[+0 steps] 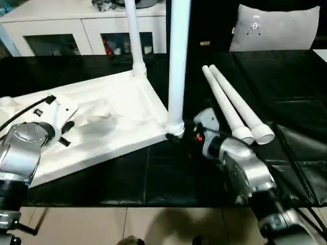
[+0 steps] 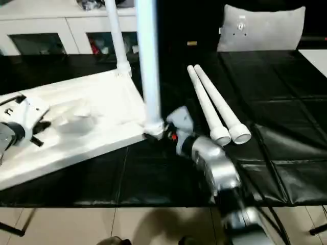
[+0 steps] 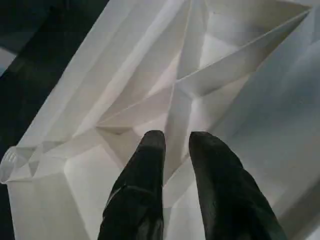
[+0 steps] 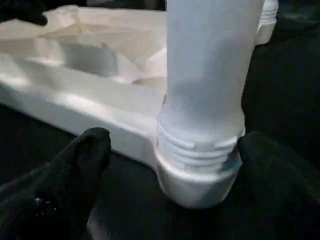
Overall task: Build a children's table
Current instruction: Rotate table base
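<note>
Nearest, the right gripper (image 4: 167, 165) stands wide, its fingers (image 4: 82, 155) flanking the base of an upright leg (image 1: 179, 61) without gripping it. The left gripper (image 3: 176, 150) hovers narrow and empty over the ribbed tabletop (image 1: 117, 109) — upside down on the black surface (image 1: 286, 76). Beyond, a second leg (image 1: 134, 35) stands upright; two loose legs (image 1: 232, 104) lie beside.

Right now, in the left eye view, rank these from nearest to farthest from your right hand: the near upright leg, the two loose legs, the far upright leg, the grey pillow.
1. Near upright leg: standing in the tabletop's corner socket, right beside the right hand.
2. Two loose legs: lying on the black surface, to the right.
3. Far upright leg: at the far corner, behind.
4. Grey pillow: far right, at the back.
</note>
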You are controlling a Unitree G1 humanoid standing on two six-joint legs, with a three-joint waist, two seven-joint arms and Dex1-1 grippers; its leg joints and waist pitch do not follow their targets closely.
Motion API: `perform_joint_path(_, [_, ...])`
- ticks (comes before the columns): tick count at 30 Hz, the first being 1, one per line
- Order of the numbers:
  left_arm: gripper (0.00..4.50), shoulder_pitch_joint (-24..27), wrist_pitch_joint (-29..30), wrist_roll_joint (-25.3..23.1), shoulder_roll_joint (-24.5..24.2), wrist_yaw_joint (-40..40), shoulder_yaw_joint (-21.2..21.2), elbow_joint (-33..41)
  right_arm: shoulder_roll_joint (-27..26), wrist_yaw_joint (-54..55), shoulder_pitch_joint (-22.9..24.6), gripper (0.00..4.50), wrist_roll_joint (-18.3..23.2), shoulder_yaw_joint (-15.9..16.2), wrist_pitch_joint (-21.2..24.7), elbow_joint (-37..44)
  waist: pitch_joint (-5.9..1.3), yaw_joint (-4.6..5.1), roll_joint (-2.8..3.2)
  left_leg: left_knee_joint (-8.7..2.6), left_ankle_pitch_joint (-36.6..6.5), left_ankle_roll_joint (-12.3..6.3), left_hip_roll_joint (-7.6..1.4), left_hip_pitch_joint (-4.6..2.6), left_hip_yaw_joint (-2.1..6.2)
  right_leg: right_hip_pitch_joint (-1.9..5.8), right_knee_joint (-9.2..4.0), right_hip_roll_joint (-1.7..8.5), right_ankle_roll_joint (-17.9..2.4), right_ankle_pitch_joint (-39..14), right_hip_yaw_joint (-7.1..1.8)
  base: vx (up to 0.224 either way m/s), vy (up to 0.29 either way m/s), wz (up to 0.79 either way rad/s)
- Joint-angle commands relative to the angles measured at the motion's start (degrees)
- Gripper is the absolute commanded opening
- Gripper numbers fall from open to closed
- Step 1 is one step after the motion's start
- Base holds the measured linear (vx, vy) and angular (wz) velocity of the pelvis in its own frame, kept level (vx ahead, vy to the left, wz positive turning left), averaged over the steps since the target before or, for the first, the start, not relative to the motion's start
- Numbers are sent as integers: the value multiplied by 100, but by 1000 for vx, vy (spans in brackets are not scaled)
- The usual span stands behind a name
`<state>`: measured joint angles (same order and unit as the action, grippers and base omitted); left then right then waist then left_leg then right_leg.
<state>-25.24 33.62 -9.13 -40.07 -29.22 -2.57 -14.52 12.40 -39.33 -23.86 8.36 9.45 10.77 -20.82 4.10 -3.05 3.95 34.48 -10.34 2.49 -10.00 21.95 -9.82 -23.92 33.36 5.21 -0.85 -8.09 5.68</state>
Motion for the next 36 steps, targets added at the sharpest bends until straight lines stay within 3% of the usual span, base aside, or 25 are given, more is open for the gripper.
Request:
perform_joint_path(1, [105,-37,-41,0,57,-73,-54,60,231,-214,144,450,3,138,316,620,-404,-10,57,-492,-2070,-36,-257,-117,156,289,-394,312,-962,-2053,-273,0,0,0])
perform_joint_path(7, [105,177,-147,467,307,-516,-121,666,800,-873,401,450,388,70,919,1521,-399,-83,5,-477,-1846,-149,-276,-109,139,304,-397,354,-1004,-2016,-297,0,0,0])
perform_joint_path(8, [105,253,-155,636,382,-601,-58,866,1020,-1074,473,450,468,71,1042,1748,-385,-107,-30,-485,-1736,-200,-292,-85,131,300,-383,343,-1010,-1951,-305,0,0,0])
perform_joint_path(9, [105,333,-432,1110,578,-840,155,1150,1256,-1344,563,450,653,46,1218,2018,-383,-103,-61,-480,-1699,-218,-286,-70,128,317,-384,344,-1012,-1956,-303,0,0,0])
perform_joint_path(11, [105,401,-486,1421,706,-978,311,1366,1397,-1517,626,450,802,20,1334,2223,-375,-146,-46,-469,-1675,-261,-289,-78,119,303,-405,367,-1007,-2092,-309,0,0,0])
perform_joint_path(13, [105,554,-570,1663,734,-1180,366,1627,1471,-1673,646,450,961,-7,1403,2367,-356,-138,-108,-473,-1720,-293,-278,-55,121,310,-426,372,-916,-2369,-293,0,0,0])
perform_joint_path(14, [105,652,-662,1794,730,-1332,369,1767,1478,-1741,639,450,1038,-20,1436,2414,-345,-126,-105,-481,-1757,-300,-271,-53,126,299,-458,361,-804,-2588,-281,0,0,0])
perform_joint_path(15, [105,797,-550,1952,714,-1514,372,1990,1448,-1743,594,450,1037,-22,1457,2428,-325,-101,-151,-486,-1794,-295,-276,-63,118,281,-480,368,-766,-2700,-288,0,0,0])
perform_joint_path(17, [122,1089,-336,2194,592,-1891,267,2403,1333,-1689,436,450,952,0,1398,2239,-294,-45,-150,-505,-1853,-263,-278,-51,137,265,-492,377,-711,-3002,-287,0,0,0])
perform_joint_path(18, [133,1231,-238,2296,518,-2059,209,2602,1312,-1676,372,450,920,32,1361,2164,-288,-25,-130,-499,-1956,-237,-273,-88,136,223,-520,348,-642,-3166,-282,0,0,0])
perform_joint_path(20, [139,1407,-138,2451,412,-2256,136,2843,1298,-1711,306,450,947,66,1367,2097,-267,-18,-127,-519,-2051,-181,-284,-101,151,207,-504,336,-647,-3112,-289,0,0,0])
perform_joint_path(22, [167,1832,345,2766,95,-2606,-121,3452,1094,-1886,-105,450,865,175,1057,1421,-252,4,-124,-531,-2271,-96,-295,-110,175,195,-461,355,-726,-3098,-290,0,0,0])
perform_joint_path(23, [167,1912,424,2796,36,-2627,-158,3552,1034,-1931,-214,450,848,198,976,1245,-204,33,-141,-552,-2435,-90,-289,-93,178,186,-478,337,-744,-3178,-279,0,0,0])
perform_joint_path(25, [174,2043,459,2814,-35,-2616,-176,3687,936,-2070,-373,450,901,234,932,1017,-180,9,-150,-543,-2492,-53,-287,-163,155,134,-518,327,-734,-3170,-317,0,0,0])
perform_joint_path(27, [174,2212,546,2767,-109,-2544,-182,3874,766,-2298,-613,450,958,277,858,648,-174,-11,-164,-563,-2467,-47,-295,-118,170,177,-481,330,-769,-3038,-315,0,0,0])
perform_joint_path(30, [210,2366,670,2761,-160,-2502,-164,4072,603,-2473,-858,450,946,309,719,203,-163,-53,-152,-574,-2449,-3,-318,-150,161,158,-467,334,-850,-2862,-342,0,0,0])
perform_joint_path(32, [218,2480,816,2853,-197,-2429,-101,4250,511,-2553,-1022,450,914,317,567,-140,-135,-77,-206,-595,-2365,13,-322,-110,157,181,-433,332,-957,-2617,-347,0,0,0])
perform_joint_path(34, [236,2500,841,2864,-207,-2416,-93,4282,494,-2532,-1061,450,890,311,521,-224,-134,-86,-181,-593,-2274,25,-324,-106,155,196,-399,335,-1059,-2412,-355,0,0,0])
perform_joint_path(35, [253,2647,986,2907,-276,-2314,-30,4489,397,-2255,-1360,450,659,258,155,-858,-119,-86,-238,-589,-2263,27,-324,-97,150,185,-371,350,-1132,-2328,-364,0,0,0])
perform_joint_path(36, [262,2647,986,2907,-276,-2314,-30,4489,397,-2255,-1360,450,659,258,155,-858,-116,-82,-215,-594,-2274,50,-328,-77,168,201,-352,370,-1193,-2352,-359,0,0,0])
